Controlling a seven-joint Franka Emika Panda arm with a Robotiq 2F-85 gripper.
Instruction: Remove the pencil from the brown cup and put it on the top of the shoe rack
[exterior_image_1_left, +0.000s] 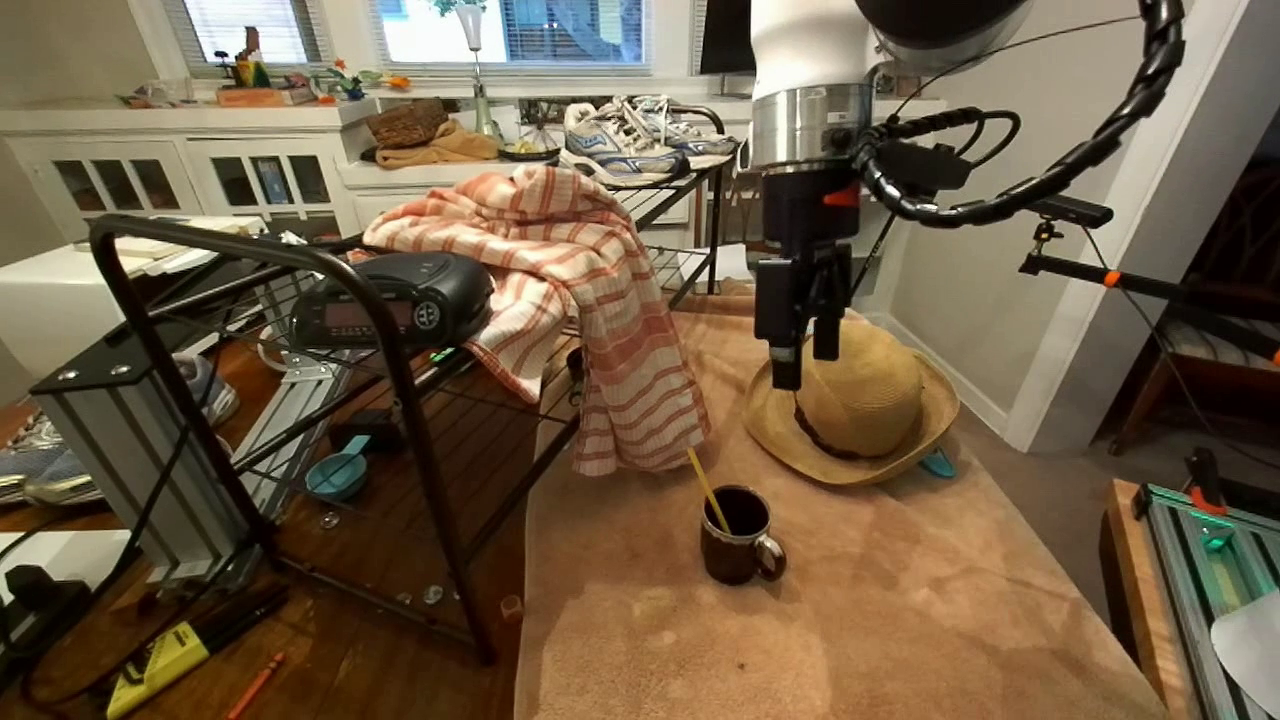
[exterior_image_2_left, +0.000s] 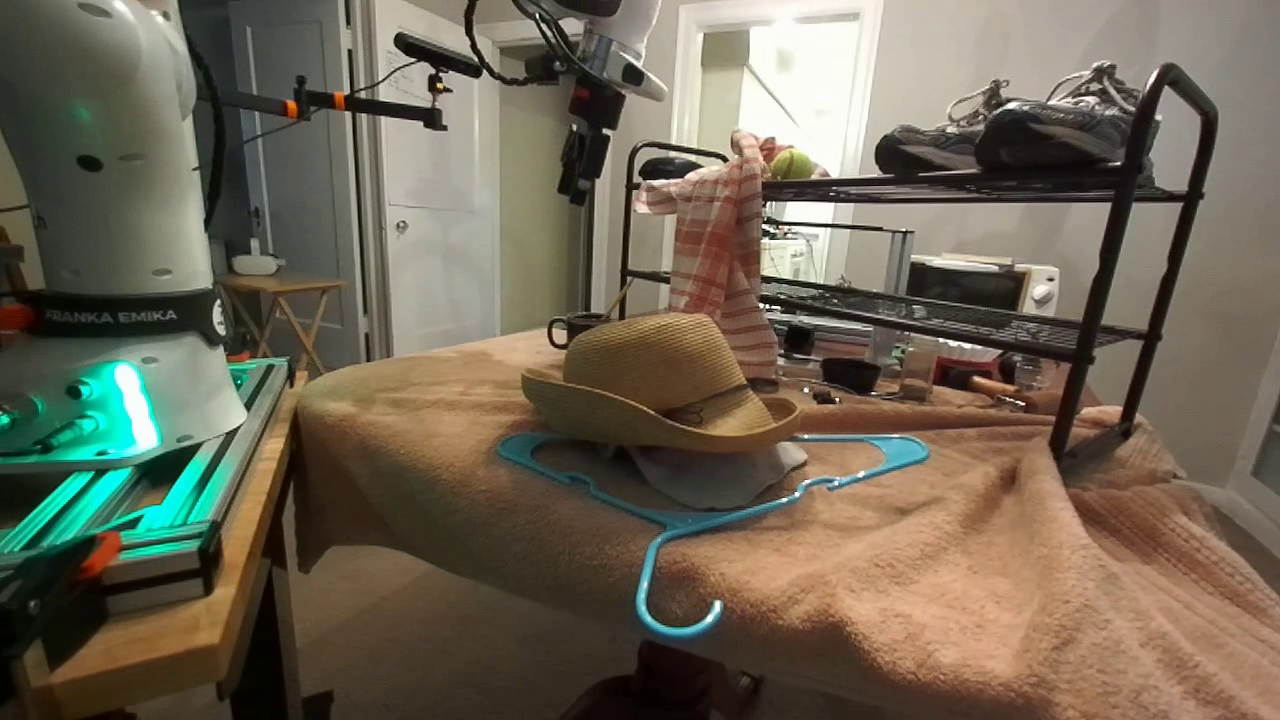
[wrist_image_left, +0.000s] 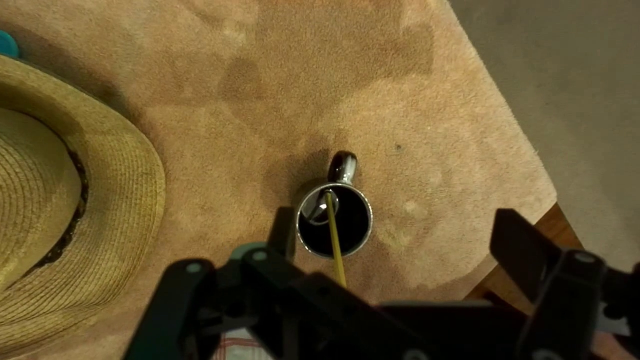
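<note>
Hovering well above cloth-covered tabletop (exterior_image_1_left: 900, 625) with hand (wrist_image_left: 394, 222) spread wide | noting yellow pencil (exterior_image_1_left: 708, 488) slanted in upright brown cup (exterior_image_1_left: 730, 558) | seen in wrist view between straw hat (wrist_image_left: 127, 175) and upper-right tabletop edge

A blanket (exterior_image_1_left: 900, 620) covers the table (exterior_image_1_left: 350, 660) partly; a clothes hanger (exterior_image_2_left: 695, 522) lies near one edge, a brown mug (exterior_image_1_left: 730, 560) stands inward.

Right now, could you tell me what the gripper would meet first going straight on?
Probably the cup or the pencil leaning out of it: the open gripper points down roughly over them, but depth is unclear, so I cannot say which.
</note>
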